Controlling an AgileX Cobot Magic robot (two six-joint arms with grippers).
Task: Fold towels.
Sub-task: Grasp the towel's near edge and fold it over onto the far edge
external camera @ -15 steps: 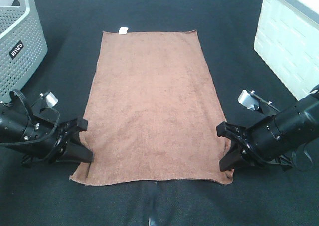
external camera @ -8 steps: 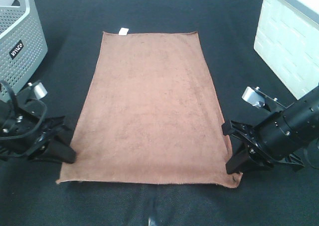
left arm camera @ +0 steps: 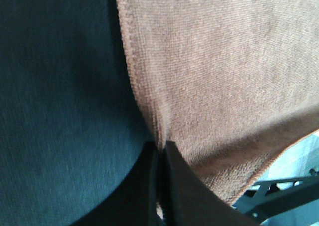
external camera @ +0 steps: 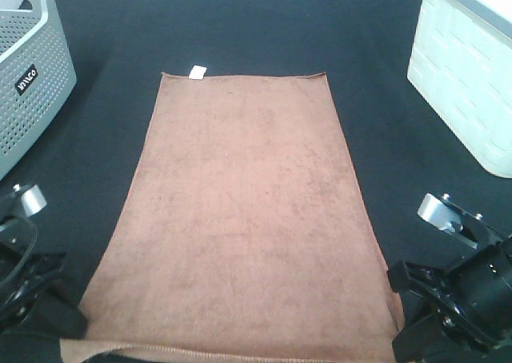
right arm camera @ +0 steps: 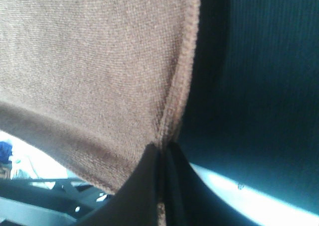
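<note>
1. Lying lengthwise on the black table cover (external camera: 240, 19), the brown towel (external camera: 240, 211) is spreading out flat and smooth. Its white tag (external camera: 198, 72) is sitting on the far short edge, and the near short edge is reaching the front of the work area.
2. The near edge is rising slightly off the surface at both corners, and its hem is showing as a thin line between them.
3. The left claw (left arm camera: 160, 156) is pinching the near left corner, with its jaws closing tight on the side hem so the cloth is puckering into them.
4. The right claw (right arm camera: 163, 156) is doing the same at the near right corner, clamping the hem between shut jaws.
5. A grey basket (external camera: 32, 59) is standing at the far left and a white bin (external camera: 464, 75) at the far right, both well apart from the towel.
6. Judging by this, the first fold is just starting: both near corners are being held and nothing is doubled over yet.
7. The next move is probably calling for both arms to be lifting together and carrying the near edge toward the tagged edge. They should be travelling evenly, so the corners are landing square and the cloth is not skewing or dragging the far end.
</note>
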